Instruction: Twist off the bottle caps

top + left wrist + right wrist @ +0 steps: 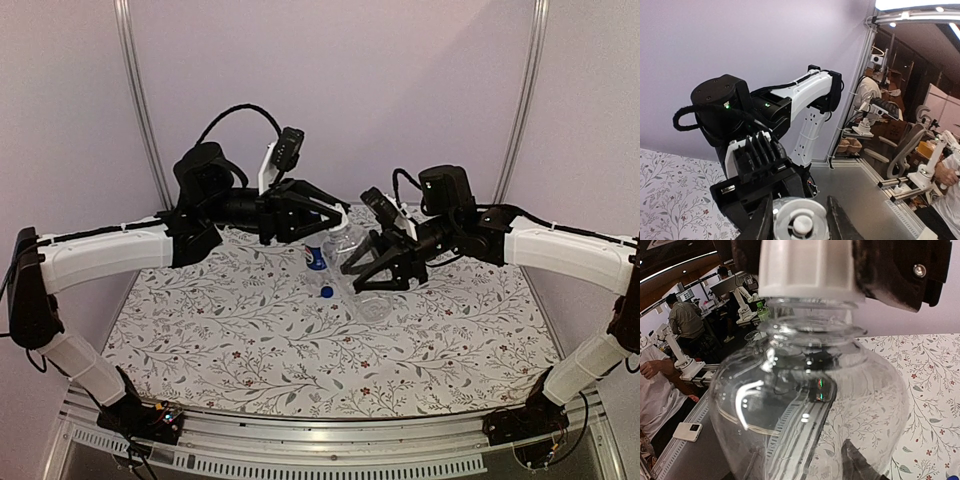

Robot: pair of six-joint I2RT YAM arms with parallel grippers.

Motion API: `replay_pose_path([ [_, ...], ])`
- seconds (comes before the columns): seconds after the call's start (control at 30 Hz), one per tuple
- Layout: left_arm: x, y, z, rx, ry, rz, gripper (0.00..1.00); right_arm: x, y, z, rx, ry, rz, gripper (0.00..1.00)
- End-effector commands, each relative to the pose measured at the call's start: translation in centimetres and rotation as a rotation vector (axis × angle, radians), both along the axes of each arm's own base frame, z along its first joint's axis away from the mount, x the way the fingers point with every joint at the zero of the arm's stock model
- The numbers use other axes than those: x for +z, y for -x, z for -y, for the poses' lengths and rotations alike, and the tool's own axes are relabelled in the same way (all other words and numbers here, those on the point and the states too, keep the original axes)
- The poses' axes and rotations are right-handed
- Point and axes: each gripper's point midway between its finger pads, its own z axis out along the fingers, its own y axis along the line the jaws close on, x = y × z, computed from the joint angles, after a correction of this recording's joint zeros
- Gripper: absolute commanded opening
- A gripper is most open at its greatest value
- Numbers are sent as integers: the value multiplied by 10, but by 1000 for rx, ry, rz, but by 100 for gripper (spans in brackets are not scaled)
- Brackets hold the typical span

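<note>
My right gripper [378,268] is shut on the shorter clear bottle [362,288] and holds it tilted above the table; the bottle fills the right wrist view [805,410]. Its whitish cap [807,267] sits on the neck and points toward my left gripper [335,222], which is shut around it. The left wrist view shows the cap [801,220] end-on between the two dark fingers [762,222]. The bright blue cap [326,293] is on the taller bottle's neck. The taller bottle's blue-and-white label [316,258] shows below the left gripper; the rest of that bottle is mostly hidden.
A floral tablecloth [250,340] covers the table. Purple walls and metal frame posts [140,100] close in the back. The two arms meet over the far middle of the table.
</note>
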Motion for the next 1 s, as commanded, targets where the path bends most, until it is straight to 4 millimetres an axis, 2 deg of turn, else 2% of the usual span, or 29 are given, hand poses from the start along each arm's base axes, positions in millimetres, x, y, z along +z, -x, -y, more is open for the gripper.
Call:
replay_pose_path([
  [0.0,2,-12,-3,88,-21,-22,12,1,-13,-5,-64,7,33,47],
  [0.1,2,-29,-5,217,-44,-71,3,-2,-26,-7,-151,38,50,47],
  [0.3,-14,-71,-17,574,-140,-261,7,-10,-61,-8,-352,123,90,47],
  [0.37,-15,-75,-19,686,-164,-278,7,-14,-72,-7,-411,150,104,47],
  [0.47,-9,-71,-13,770,-190,-266,12,-21,-84,-5,-476,188,121,47],
  [0.6,-20,-73,-8,827,-265,-292,18,-26,-86,-4,-485,201,130,47],
  [0.7,-21,-73,-8,828,-263,-299,26,-26,-82,-4,-469,193,134,47],
  [0.97,-2,-59,-6,691,-183,-206,65,-22,-75,-3,-439,172,135,47],
])
